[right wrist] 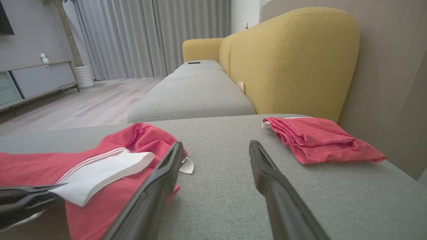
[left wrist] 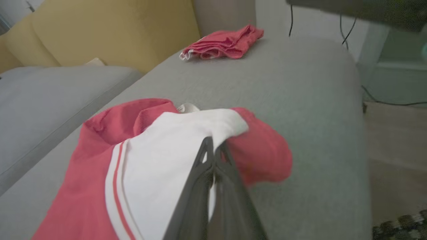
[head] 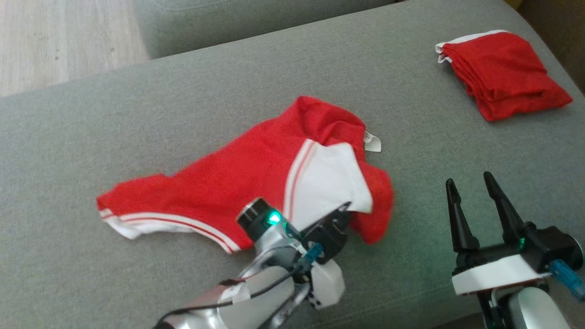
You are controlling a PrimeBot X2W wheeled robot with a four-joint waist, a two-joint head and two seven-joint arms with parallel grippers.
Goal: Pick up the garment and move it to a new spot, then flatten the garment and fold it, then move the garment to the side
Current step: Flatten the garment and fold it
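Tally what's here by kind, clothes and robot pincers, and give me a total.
Garments: 2 (loose garment, folded garment)
Pincers: 2 (left pincer shut on the loose garment, right pincer open)
Total: 4

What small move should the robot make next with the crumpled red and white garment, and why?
Probably raise the left claw a little to lift the cloth. It is shut on the garment at its white part, and the garment lies bunched on the grey cushion. The right claw stands open, apart from the cloth.
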